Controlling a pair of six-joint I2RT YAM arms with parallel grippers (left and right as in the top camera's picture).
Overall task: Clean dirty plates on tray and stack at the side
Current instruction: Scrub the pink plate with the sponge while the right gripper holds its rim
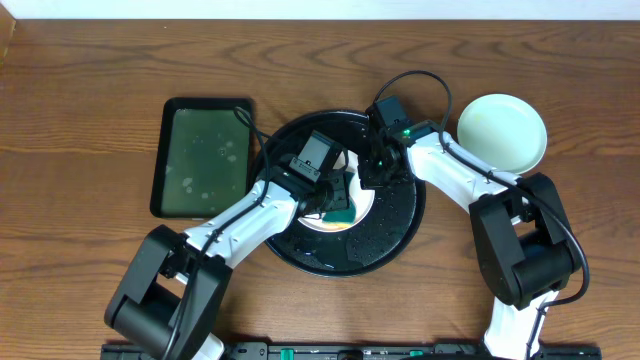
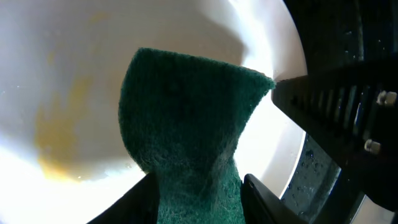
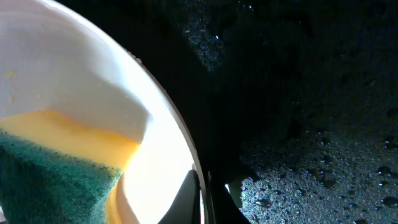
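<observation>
Overhead view | left gripper (image 1: pixel 338 198) grips green sponge (image 2: pixel 186 124) against white plate (image 2: pixel 62 56) in black tray (image 1: pixel 395 235) | right gripper (image 3: pixel 200 190) pinches that plate's rim | mint plate (image 1: pixel 502 132) apart, right of tray

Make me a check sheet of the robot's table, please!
Surface: brown wooden table.
Job's things: white round plate with yellow smear, on wet large round black tray; pale mint round plate on the table, right of it.
Clutter: dark green rectangular tray, left.
Tools: left tool holds green-and-yellow sponge on the white plate; right tool pinches its rim.
Cables: black cable loops over right arm.
Surroundings: nothing seen.
</observation>
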